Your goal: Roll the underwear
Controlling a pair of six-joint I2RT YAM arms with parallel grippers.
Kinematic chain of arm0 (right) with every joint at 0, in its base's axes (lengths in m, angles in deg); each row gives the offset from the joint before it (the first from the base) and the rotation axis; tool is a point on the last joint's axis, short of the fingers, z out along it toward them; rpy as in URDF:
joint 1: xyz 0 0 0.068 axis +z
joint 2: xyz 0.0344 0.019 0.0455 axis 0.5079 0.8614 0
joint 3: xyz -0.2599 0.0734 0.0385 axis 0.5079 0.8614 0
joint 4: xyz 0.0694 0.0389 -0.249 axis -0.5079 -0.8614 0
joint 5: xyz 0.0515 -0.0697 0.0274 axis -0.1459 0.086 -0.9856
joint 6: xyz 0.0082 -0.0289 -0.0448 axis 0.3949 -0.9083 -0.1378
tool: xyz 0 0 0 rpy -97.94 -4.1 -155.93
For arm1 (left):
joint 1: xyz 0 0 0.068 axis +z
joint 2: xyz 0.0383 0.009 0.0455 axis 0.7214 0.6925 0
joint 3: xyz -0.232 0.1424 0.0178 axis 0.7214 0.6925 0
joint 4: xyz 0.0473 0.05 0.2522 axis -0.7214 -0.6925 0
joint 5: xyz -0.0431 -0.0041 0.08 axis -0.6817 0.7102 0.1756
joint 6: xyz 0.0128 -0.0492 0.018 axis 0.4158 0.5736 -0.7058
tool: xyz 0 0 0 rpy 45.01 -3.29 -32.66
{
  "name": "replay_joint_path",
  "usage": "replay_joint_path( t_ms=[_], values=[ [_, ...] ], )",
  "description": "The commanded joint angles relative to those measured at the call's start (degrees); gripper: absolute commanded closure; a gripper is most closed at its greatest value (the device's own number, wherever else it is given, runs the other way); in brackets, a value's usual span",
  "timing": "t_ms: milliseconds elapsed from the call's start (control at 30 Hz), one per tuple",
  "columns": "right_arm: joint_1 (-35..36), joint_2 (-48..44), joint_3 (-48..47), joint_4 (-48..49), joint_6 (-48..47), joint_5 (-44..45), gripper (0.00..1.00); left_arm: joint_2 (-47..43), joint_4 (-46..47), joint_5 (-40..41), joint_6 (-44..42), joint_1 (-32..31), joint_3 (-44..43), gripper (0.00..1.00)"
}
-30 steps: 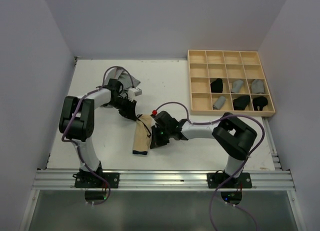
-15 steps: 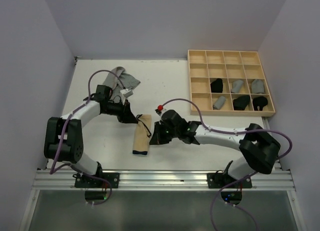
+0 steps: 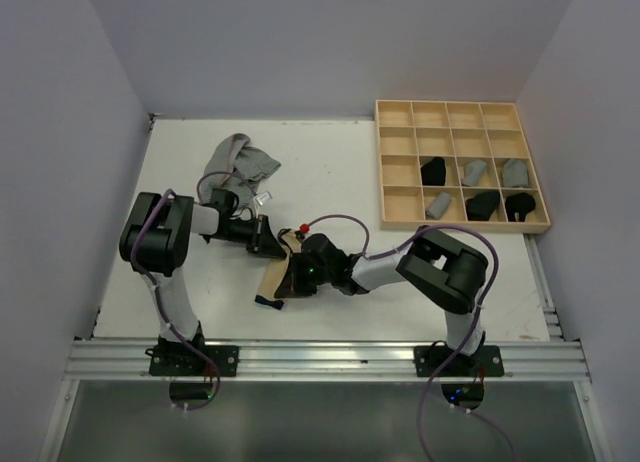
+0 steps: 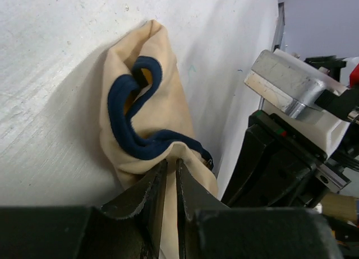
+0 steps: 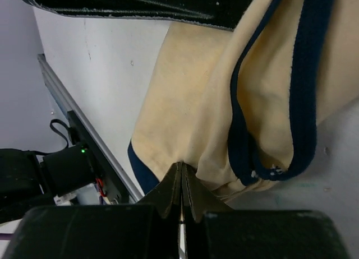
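**Both grippers on the tan pair, mid-table**

From overhead you only get the rough picture. The tan underwear (image 3: 272, 284) lies bunched on the table (image 3: 400, 302), near the front and a bit left of centre. Your left gripper (image 3: 268, 238) is at its far end and your right gripper (image 3: 292, 280) is on its right side. The arms hide how either one is gripping.

The wrist cams fill that in. On the left one, the fingers (image 4: 150, 187) are nearly together with a fold of tan cloth nipped between them, and the dark blue trim loops just beyond. On the right one, the jaws are clamped tight with their tips right at the cloth edge. I can't tell if any fabric is caught there.

Only the top view shows the rest:
- the grey garments (image 3: 243, 160) heaped at the back left
- the wooden tray (image 3: 460, 105) at the back right, with black and grey rolls in its two nearest rows
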Motion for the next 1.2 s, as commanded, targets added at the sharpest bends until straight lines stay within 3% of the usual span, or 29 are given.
replay_joint_path(
  t_ms=[0, 167, 400, 933, 1067, 1167],
  values=[
    [0.2, 3.9, 3.6, 4.0, 2.4, 0.0, 1.00, 3.5, 6.9, 1.7, 5.0, 0.5, 0.7, 0.83],
    [0.1, 0.6, 4.4, 1.1, -1.0, -1.9, 1.00, -3.3, 9.4, 2.0, 4.9, 0.8, 3.0, 0.82],
    [0.2, -4.1, 1.3, -11.2, -10.1, -5.7, 1.00, -13.4, 11.0, 2.9, 8.2, -0.1, 1.9, 0.76],
    [-0.8, 0.8, -0.6, -11.0, -15.7, -14.4, 1.00, 3.5, 28.5, 5.7, 20.4, -3.2, 0.5, 0.81],
    [-0.8, -2.6, -1.6, -13.9, -17.8, -13.6, 1.00, -0.6, 28.3, 4.2, 20.8, -3.1, -1.1, 0.80],
    [-0.8, -7.5, -3.5, -17.8, -19.5, -10.9, 1.00, -8.6, 21.3, 3.7, 16.6, -3.1, -4.0, 0.75]
  ],
)
